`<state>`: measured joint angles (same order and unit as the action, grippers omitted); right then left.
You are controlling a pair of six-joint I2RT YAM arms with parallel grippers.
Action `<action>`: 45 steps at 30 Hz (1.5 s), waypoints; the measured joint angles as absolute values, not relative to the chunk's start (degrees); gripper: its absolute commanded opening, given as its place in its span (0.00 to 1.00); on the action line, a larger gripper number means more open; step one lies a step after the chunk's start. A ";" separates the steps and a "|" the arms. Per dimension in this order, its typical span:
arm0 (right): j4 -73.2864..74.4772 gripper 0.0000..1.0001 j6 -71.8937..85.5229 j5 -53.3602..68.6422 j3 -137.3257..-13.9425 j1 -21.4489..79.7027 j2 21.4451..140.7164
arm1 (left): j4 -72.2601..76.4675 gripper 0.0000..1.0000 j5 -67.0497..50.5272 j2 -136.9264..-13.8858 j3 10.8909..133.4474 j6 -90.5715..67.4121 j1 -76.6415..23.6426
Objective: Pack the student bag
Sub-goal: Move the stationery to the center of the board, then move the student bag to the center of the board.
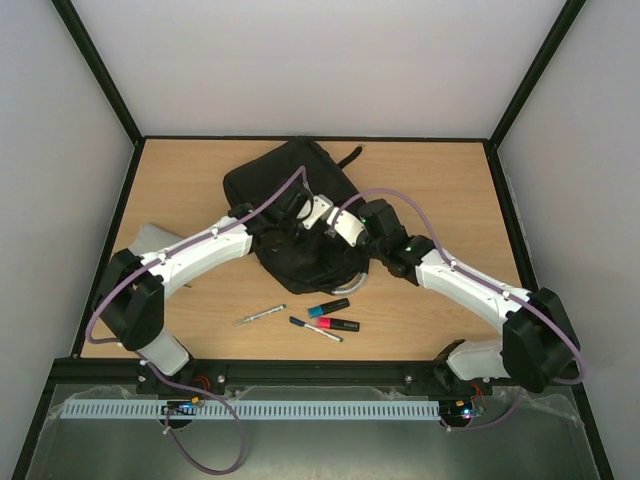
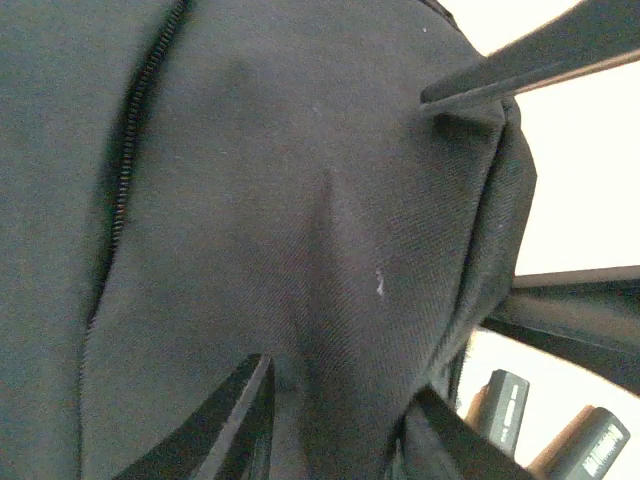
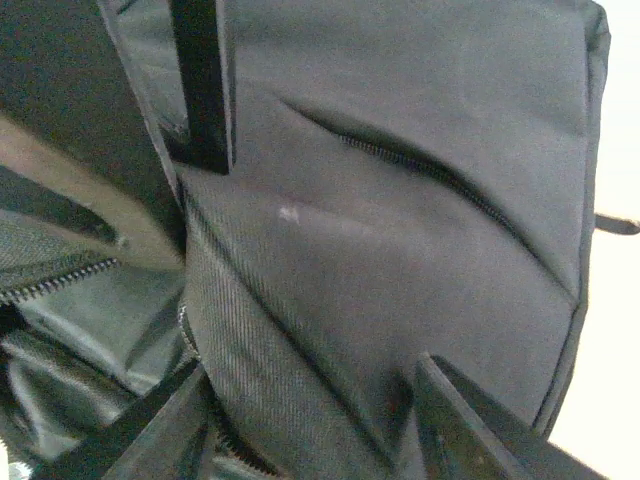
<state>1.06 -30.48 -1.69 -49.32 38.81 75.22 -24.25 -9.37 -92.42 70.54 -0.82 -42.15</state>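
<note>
**The student bag (image 1: 290, 185) lies toward the back middle of the wooden table (image 1: 440, 180), with both arms bent over it.**

It is a soft, rounded black pack of fine-ribbed woven cloth. It sags in creases, and a toothed zipper (image 2: 125, 180) curves down one panel. The left gripper (image 2: 340, 430) stands with its dark, wedge-shaped fingers (image 2: 245, 425) a little apart and a puckered ridge of the bag's cloth between them – whether they pinch it cannot be told. The right gripper (image 3: 310, 420) is spread wide, its fingers (image 3: 455, 425) straddling a bulging edge of the bag and resting against the cloth – nothing is clamped. Near the front of the table, close to the bag, lie a slim silver pen (image 1: 261, 315), a black pen (image 1: 315, 329), a teal marker (image 1: 328, 307) and a red marker (image 1: 340, 324).
</note>
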 measured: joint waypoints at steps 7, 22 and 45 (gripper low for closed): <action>-1.06 0.30 -29.26 0.47 -49.17 38.59 77.47 | -24.58 0.86 -9.61 -84.23 66.78 -4.45 -39.86; -5.08 0.23 -25.87 5.85 -44.18 38.59 77.56 | -30.30 0.99 -2.33 -63.66 48.58 -25.67 3.90; -3.97 0.20 -24.14 10.07 -44.53 38.59 78.91 | -18.20 0.74 -4.10 -72.01 39.22 -39.35 23.18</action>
<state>-3.97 -24.14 10.07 -44.53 38.59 78.91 -18.20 -4.10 -72.01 39.22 -39.35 23.18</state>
